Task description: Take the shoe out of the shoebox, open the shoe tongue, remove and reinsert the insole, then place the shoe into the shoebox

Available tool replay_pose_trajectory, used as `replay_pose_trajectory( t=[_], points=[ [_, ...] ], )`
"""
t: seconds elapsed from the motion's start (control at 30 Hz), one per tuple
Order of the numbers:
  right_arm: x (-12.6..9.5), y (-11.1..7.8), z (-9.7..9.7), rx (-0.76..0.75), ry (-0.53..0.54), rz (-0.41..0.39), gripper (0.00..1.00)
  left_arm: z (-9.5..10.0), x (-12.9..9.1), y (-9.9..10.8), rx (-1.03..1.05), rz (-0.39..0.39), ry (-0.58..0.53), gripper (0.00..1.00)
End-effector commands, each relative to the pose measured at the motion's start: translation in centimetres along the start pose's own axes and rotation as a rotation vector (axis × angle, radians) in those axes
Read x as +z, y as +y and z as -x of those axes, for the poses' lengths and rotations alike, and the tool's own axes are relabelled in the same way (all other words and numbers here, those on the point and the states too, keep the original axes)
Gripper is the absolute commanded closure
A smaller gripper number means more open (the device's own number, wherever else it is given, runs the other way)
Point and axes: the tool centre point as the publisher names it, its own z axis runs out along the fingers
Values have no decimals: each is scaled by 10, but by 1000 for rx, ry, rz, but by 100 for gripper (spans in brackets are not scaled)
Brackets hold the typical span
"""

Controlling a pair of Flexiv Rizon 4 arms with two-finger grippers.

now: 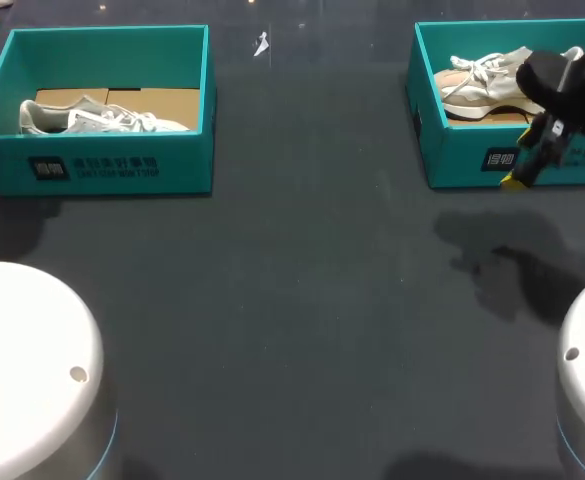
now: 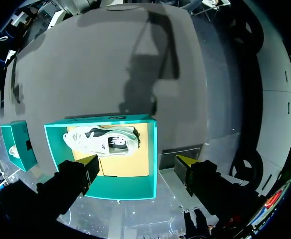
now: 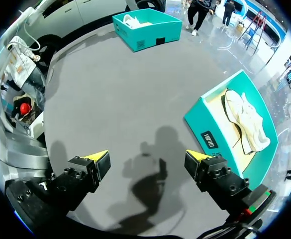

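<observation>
- Step in hand, as I read it: getting the shoe (image 1: 482, 80) out. It's lying flat inside the right box (image 1: 462, 160), not lifted yet.
- The right claw (image 3: 146, 158) hangs just in front of that box's front wall, spread wide with nothing between its fingers.
- The left claw (image 2: 137, 163) is spread wide too and holds nothing. It's well away from the right box, hovering high over the left box (image 1: 122, 165), which has the other shoe (image 1: 92, 118) in it.
- To do it well, I'd bring the right claw up over the front wall rather than nudge into it, since a light cardboard box probably slides.
- Then I'd come down across the midfoot or heel, not on the laces. The upper looks soft, so expect some squash before it grips.
- The surface (image 1: 292, 300) is dark grey and matte, with arm shadows just in front of the right box. That stretch looks like a good spot for the tongue and insole work.
- A small white scrap (image 1: 261, 44) lies well to the side of the right box, toward the left box.
- Two white bases (image 1: 22, 360) sit well in front of the boxes, one before each.
</observation>
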Motion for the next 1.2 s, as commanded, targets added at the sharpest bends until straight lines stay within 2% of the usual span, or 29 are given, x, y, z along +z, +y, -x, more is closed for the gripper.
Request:
replay_pose_trajectory(
  t=[0.03, 0.27, 0.4, 0.57, 0.77, 1.2],
  points=[
    [1, 3, 2, 2, 1, -60, 0, 0, 0, -1, 1, 1, 3, 0],
    [1, 3, 2, 2, 1, -60, 0, 0, 0, -1, 1, 1, 3, 0],
    [-8, 6, 38, 56, -39, -68, 0, 0, 0, -1, 1, 1, 3, 0],
    [-22, 1, 89, 219, -82, -120, 0, 0, 0, -1, 1, 1, 3, 0],
    [-47, -1, 148, 351, -106, -106, 0, 0, 0, -1, 1, 1, 3, 0],
    [-47, -1, 148, 351, -106, -106, 0, 0, 0, -1, 1, 1, 3, 0]
  ],
)
